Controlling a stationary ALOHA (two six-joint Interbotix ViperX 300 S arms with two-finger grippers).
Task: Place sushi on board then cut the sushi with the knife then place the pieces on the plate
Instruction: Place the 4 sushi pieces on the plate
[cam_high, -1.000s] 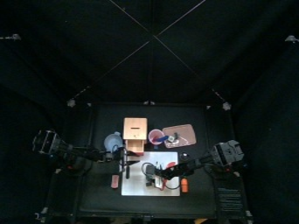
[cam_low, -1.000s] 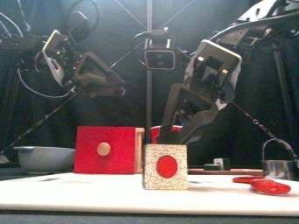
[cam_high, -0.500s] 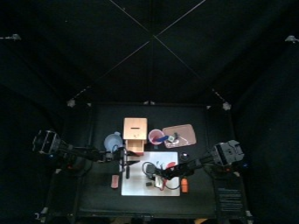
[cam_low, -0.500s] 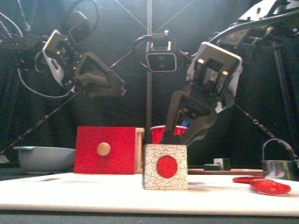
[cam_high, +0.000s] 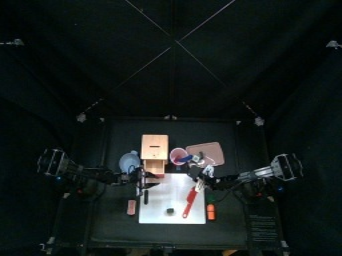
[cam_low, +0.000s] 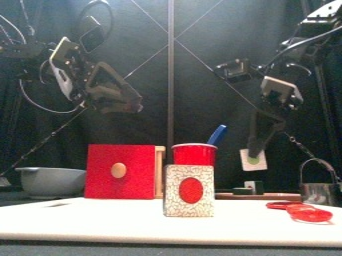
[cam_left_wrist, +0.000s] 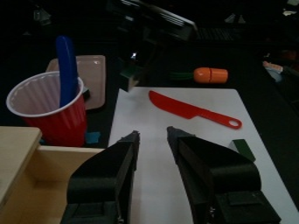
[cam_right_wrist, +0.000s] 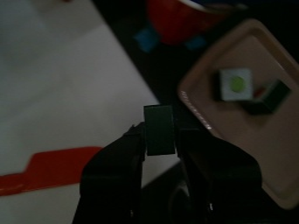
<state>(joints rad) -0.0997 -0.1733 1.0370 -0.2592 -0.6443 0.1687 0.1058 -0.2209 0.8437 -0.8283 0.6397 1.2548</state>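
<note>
My right gripper (cam_right_wrist: 159, 144) is shut on a dark green sushi piece (cam_right_wrist: 159, 133) and hangs in the air by the pink tray's (cam_right_wrist: 251, 122) edge, level with the red cup in the front view (cam_low: 253, 155). Two cut pieces (cam_right_wrist: 237, 81) lie on the tray. One sushi piece (cam_low: 189, 190) stands on the white board (cam_high: 163, 200), close to its front edge (cam_high: 171, 211). The red knife (cam_high: 194, 200) lies flat on the board. My left gripper (cam_left_wrist: 152, 144) hovers open and holds nothing over the board's back left part (cam_high: 144, 178).
The red cup (cam_low: 195, 155) with the blue knife (cam_low: 217, 133) stands behind the board. The wooden box (cam_low: 123, 171) and the blue-grey bowl (cam_low: 47, 180) are at the left, a metal cutter (cam_low: 318, 190) at the right. An orange toy (cam_left_wrist: 208, 75) lies past the board.
My right gripper has risen from the board and swung right and back toward the tray with a sushi piece in it. The left arm has stayed where it was.
</note>
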